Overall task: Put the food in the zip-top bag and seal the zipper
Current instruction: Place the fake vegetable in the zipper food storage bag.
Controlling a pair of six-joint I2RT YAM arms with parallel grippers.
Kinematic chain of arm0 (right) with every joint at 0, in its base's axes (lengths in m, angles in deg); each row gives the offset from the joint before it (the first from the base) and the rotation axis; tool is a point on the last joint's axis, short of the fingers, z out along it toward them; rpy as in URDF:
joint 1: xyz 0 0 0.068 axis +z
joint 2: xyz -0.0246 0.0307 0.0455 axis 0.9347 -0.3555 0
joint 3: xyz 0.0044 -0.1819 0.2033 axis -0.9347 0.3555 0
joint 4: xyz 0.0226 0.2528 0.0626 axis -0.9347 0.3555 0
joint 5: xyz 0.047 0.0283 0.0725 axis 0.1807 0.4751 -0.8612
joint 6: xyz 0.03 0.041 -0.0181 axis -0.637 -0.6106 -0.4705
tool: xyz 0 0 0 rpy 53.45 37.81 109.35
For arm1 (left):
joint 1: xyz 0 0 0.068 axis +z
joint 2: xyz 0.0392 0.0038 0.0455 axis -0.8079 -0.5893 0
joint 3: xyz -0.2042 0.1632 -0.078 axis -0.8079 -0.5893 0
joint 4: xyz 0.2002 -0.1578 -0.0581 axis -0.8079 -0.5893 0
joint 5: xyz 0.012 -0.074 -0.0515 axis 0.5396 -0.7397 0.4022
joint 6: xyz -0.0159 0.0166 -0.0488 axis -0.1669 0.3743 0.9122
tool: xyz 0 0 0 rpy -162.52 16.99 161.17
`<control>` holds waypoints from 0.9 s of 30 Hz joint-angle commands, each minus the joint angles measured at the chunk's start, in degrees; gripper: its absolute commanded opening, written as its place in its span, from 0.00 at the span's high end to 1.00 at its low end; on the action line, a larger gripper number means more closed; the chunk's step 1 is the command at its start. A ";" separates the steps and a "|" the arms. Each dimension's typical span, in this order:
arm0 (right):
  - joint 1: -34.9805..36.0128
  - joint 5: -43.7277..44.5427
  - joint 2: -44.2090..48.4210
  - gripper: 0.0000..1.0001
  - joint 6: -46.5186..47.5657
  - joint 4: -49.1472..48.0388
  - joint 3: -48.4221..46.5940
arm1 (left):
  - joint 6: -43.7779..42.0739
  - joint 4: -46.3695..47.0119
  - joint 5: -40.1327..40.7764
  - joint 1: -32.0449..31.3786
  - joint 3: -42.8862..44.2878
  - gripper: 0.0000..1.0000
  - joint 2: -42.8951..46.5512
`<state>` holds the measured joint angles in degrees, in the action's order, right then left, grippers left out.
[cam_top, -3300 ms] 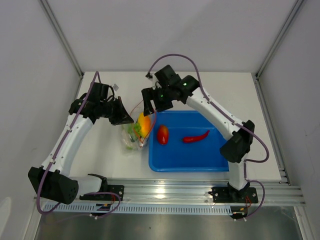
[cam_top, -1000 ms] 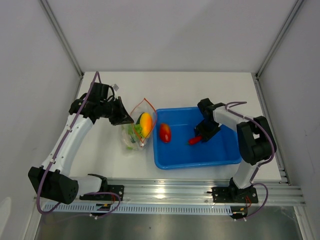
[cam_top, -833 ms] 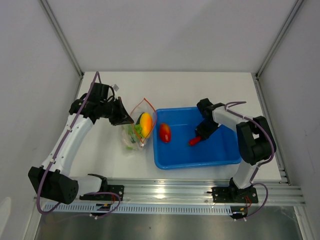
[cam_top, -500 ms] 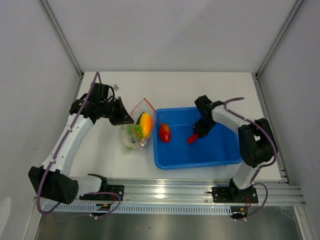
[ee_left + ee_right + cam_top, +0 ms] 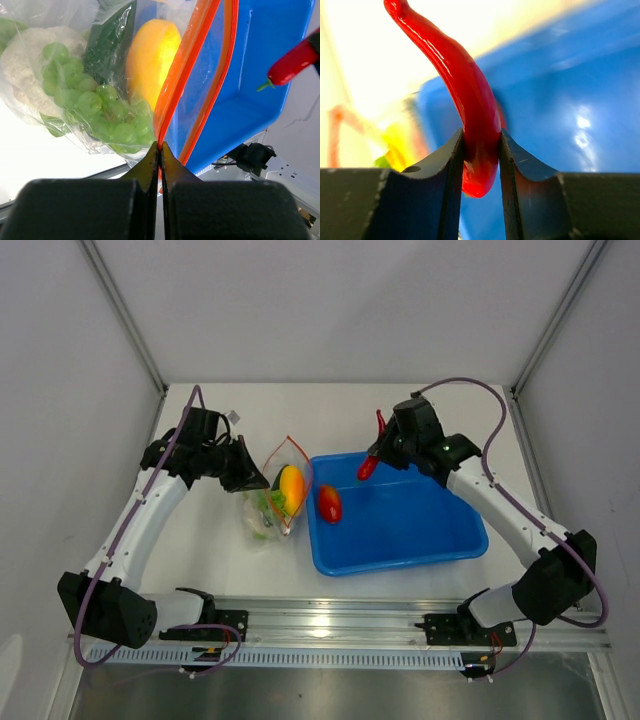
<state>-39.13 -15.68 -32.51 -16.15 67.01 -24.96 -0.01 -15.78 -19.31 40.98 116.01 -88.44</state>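
Right tool (image 5: 481, 150) was closed partway on the curved red toy chili (image 5: 465, 85). Its two dark fingers pinched the chili's thick end, and the thin end curved up above them. From the top camera, the chili hung over the far edge of the blue rectangular plastic tray (image 5: 420, 535), clear of the tray's floor. A red toy tomato (image 5: 328, 505) lay inside the tray near its left wall.

Left tool (image 5: 160, 150) was shut tight on the thin orange-red zipper strip (image 5: 186, 62) of the small clear crinkly zip-top bag (image 5: 262, 523). The bag lay on the white worktop (image 5: 215, 560) just left of the tray, and the strip's two sides stood apart, so its mouth gaped. Inside the bag sat a yellow toy squash (image 5: 150, 55), a dark green toy cucumber (image 5: 107, 42), a bunch of green toy grapes (image 5: 95, 105) and a white toy cauliflower (image 5: 20, 65), packed close together against the plastic.
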 commanded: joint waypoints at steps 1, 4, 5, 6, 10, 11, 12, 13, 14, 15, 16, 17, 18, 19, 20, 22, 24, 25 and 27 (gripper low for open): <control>3.79 -0.65 2.36 1.00 8.68 -10.60 -3.51 | -0.40 1.10 -1.00 -0.10 0.06 0.99 0.95; 5.46 -11.34 1.84 1.00 13.25 -17.18 -4.04 | -0.41 1.02 -1.00 -0.10 0.15 1.00 1.04; 5.55 -15.12 1.49 1.00 15.18 -19.04 -3.86 | -0.41 1.02 -1.00 -0.10 0.06 0.99 1.04; 5.73 -22.47 0.87 1.00 15.72 -20.54 -4.04 | -0.49 0.93 -1.08 -0.10 0.15 0.99 1.13; 7.13 -34.74 -3.96 1.00 16.07 -23.36 -6.49 | -0.58 0.84 -1.00 -0.10 0.06 0.99 1.39; 7.83 -36.59 -5.88 1.00 16.42 -23.46 -7.11 | -0.58 0.93 -1.00 -0.10 -0.03 0.99 1.48; 8.19 -39.21 -6.94 1.00 16.95 -23.28 -7.90 | -0.58 0.84 -1.00 -0.10 -0.03 1.00 1.39; 8.45 -39.85 -8.00 1.00 17.39 -20.93 -10.52 | -0.67 0.84 -0.91 -0.10 -0.03 0.99 1.48; 8.63 -40.29 -10.53 1.00 17.65 -19.08 -12.20 | -0.67 0.84 -0.91 -0.10 -0.11 1.00 1.57; 8.72 -41.51 -11.95 1.00 18.27 -15.15 -13.95 | -0.67 0.84 -0.91 -0.10 -0.11 0.99 1.57; 8.54 -42.05 -13.53 1.00 18.62 -12.76 -18.23 | -0.67 0.75 -0.91 -0.10 -0.03 0.99 1.57; 8.45 -43.10 -17.11 1.00 18.97 -9.52 -20.89 | -0.67 0.58 -0.73 -0.10 -0.03 0.99 1.74; 8.45 -43.63 -18.98 1.00 18.97 -6.52 -23.52 | -0.67 0.66 -0.82 -0.10 -0.11 1.00 1.74; 8.45 -44.16 -20.65 1.00 19.50 -0.58 -28.86 | -0.76 0.66 -0.82 -0.10 -0.11 1.00 1.83; 8.45 -45.21 -23.80 1.00 19.68 2.61 -31.43 | -0.76 0.66 -0.82 -0.10 -0.11 0.99 1.83; 8.54 -46.53 -26.02 1.00 20.03 7.82 -34.96 | -0.84 0.66 -0.73 -0.10 -0.29 0.99 1.83; 8.45 -49.78 -27.69 1.00 19.33 8.28 -36.12 | -0.76 0.84 -0.91 -0.10 -0.38 1.00 1.74; 8.37 -51.27 -28.04 1.00 18.72 7.58 -35.51 | -0.76 0.93 -1.00 -0.10 -0.29 0.99 1.74; 7.93 -55.05 -29.27 1.00 17.66 6.78 -34.01 | -0.67 0.93 -1.08 -0.10 -0.20 0.99 1.66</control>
<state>-30.78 -62.91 -60.16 2.10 69.99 -58.05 -0.03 -15.78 -19.44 40.98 115.92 -88.27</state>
